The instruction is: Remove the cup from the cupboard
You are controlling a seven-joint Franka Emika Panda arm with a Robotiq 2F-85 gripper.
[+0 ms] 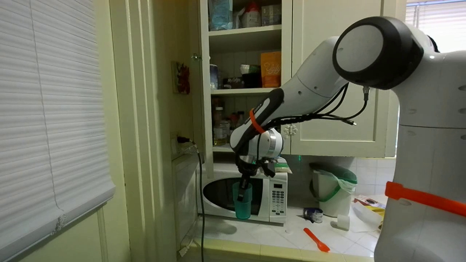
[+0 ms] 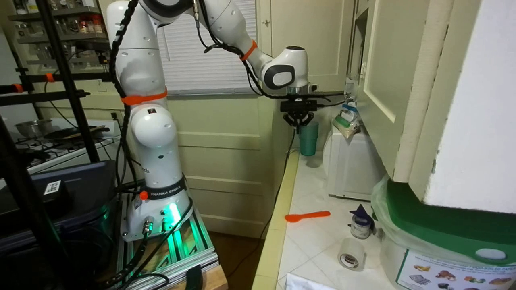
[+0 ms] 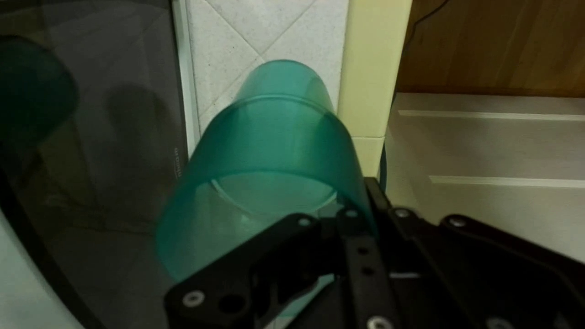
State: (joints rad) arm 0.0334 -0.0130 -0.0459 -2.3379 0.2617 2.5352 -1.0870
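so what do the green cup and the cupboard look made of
Green cup: probably plastic, smooth and translucent, its thin wall letting light through. Cupboard: likely wood, painted cream, judging by the framed door; paint hides any grain.

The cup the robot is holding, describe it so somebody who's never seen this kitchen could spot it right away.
Under the open cupboard, find the white microwave on the tiled counter. In front of its dark door, the robot's hand holds the cup upright, above the counter. It's tall, slim and see-through teal, unlike the bulky, green-lidded white bin standing nearby.
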